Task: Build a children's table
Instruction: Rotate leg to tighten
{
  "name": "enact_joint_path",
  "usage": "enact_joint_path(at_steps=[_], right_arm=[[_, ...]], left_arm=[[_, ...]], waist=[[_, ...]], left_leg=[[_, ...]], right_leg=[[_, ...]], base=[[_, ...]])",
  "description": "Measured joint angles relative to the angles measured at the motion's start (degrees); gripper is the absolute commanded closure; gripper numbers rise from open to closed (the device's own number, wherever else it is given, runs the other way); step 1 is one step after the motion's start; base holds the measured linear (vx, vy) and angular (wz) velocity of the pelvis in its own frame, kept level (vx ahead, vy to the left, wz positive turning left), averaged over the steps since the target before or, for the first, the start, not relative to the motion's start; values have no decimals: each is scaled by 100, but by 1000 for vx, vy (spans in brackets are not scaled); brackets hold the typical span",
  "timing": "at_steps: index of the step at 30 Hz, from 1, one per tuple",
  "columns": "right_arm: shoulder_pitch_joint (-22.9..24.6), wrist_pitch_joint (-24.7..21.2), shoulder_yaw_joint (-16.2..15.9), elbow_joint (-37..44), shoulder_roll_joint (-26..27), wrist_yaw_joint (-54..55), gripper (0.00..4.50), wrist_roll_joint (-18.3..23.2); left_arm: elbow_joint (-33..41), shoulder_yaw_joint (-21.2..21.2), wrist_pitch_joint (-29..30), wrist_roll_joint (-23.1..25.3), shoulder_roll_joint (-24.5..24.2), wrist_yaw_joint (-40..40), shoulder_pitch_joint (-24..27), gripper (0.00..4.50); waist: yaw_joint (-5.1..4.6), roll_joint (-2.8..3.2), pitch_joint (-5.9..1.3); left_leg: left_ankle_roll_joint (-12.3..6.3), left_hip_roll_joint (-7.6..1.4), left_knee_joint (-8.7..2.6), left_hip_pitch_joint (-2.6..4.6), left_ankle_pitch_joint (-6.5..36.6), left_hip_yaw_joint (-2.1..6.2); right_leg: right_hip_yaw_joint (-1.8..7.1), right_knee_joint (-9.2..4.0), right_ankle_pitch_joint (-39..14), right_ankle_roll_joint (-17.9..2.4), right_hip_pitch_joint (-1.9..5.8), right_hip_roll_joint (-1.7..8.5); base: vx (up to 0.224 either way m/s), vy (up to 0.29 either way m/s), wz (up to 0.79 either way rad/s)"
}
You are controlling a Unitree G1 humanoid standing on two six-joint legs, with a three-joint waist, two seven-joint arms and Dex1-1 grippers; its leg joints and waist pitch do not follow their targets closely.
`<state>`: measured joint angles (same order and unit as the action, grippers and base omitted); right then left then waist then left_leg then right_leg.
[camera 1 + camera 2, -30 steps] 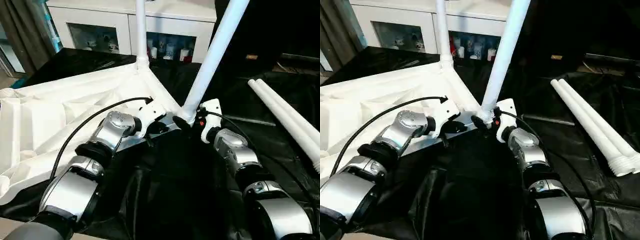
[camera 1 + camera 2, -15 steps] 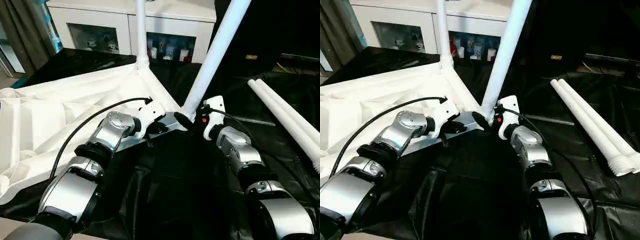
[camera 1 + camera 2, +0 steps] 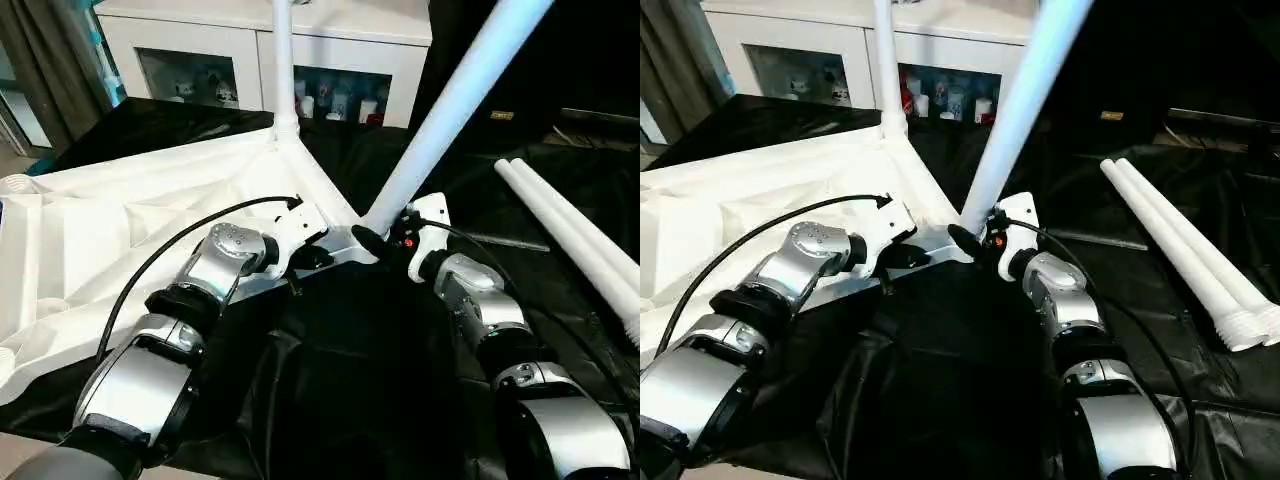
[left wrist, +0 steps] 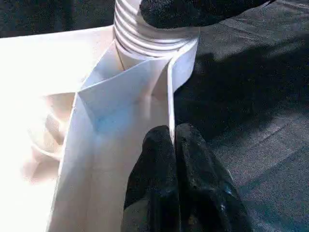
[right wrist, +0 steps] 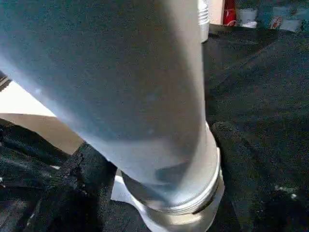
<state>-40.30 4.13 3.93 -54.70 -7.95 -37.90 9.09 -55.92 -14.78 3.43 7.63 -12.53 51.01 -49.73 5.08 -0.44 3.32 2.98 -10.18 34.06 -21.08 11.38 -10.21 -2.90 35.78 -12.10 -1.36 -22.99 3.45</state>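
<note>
The children's table top lies upside down on black cloth, white and ribbed. One white leg stands upright in its far corner socket. A second leg leans up to the right from the near corner socket, its threaded end seated there. My left gripper is shut on the top's thin rim just beside that corner. My right gripper holds the leaning leg's base, with one black finger on each side of the collar.
Two loose white legs lie side by side on the black cloth at the right. A white cabinet with glass doors stands behind the work table. Bare black cloth stretches between my forearms.
The near leg has tipped further to the right. My right gripper's fingers have closed in on its base. The left gripper has kept its place on the rim.
</note>
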Motion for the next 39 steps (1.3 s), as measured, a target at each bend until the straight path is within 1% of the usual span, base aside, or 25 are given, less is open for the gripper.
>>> enact_joint_path(at_steps=[2,7,13,15,17,21,23,25,30,31,34,39], right_arm=[[0,-1,-2,0,-6,-15,172,-7],[0,-1,-1,-1,-14,-59,185,-14],[-1,-54,-19,-1,-65,-309,188,-21],[-3,-150,-44,11,-90,-509,188,5],[1,-315,-172,95,-185,-924,188,24],[140,-592,-413,444,-415,-1695,189,34],[204,-735,-506,603,-550,-2080,189,34],[252,-868,-610,728,-653,-2374,189,34],[387,-1135,-825,1014,-886,-3020,189,41],[440,-1262,-881,1146,-961,-3162,189,54],[577,-1493,-924,1333,-1115,-3434,189,108],[697,-1720,-957,1588,-1238,-3609,189,165]], left_arm=[[19,0,1,1,-6,7,12,450],[76,-1,11,0,-20,62,32,450],[205,-21,-58,-6,-122,270,123,450],[365,-29,-139,-20,-213,439,263,450],[641,-59,-226,-103,-369,739,465,450],[1031,-132,-273,-174,-571,1256,716,450],[1184,-202,-335,-180,-618,1469,807,450],[1316,-234,-376,-189,-691,1620,905,450],[1661,-318,-367,-254,-845,1952,1115,450],[1749,-326,-348,-264,-880,2011,1155,450],[1848,-356,-323,-297,-928,2124,1187,450],[1874,-391,-323,-319,-925,2217,1188,450]], waist=[[0,0,0],[-2,0,0],[0,0,0],[-4,0,0],[-10,1,-1],[50,4,-4],[113,-3,-8],[144,-7,-11],[153,-20,-19],[154,-22,-20],[156,-23,-21],[178,-22,-22]], left_leg=[[0,-1,3,0,0,0],[0,-1,5,-2,0,0],[0,-2,6,-1,0,0],[0,-4,8,0,0,0],[0,-7,10,1,0,0],[2,-14,21,3,0,0],[2,-14,28,7,1,-1],[11,-15,34,13,6,-3],[27,-15,37,21,15,-5],[27,-14,36,22,15,-5],[27,-14,36,22,15,-5],[27,-14,36,20,15,-5]], right_leg=[[0,2,0,0,0,0],[0,3,0,0,-1,0],[0,6,0,0,-2,0],[0,10,0,0,-2,-1],[-1,14,0,-1,-1,-3],[-7,17,-1,-2,8,-2],[-9,17,-1,-2,18,1],[-9,17,0,-2,29,3],[-9,17,0,-3,45,6],[-10,16,0,-2,45,6],[-10,14,0,-2,46,6],[-11,10,0,-2,46,7]], base=[[0,0,0],[0,0,0],[0,0,0],[0,0,0],[0,0,0],[0,0,0],[0,0,0],[0,0,0],[0,0,0],[0,0,0],[0,0,0],[0,0,0]])
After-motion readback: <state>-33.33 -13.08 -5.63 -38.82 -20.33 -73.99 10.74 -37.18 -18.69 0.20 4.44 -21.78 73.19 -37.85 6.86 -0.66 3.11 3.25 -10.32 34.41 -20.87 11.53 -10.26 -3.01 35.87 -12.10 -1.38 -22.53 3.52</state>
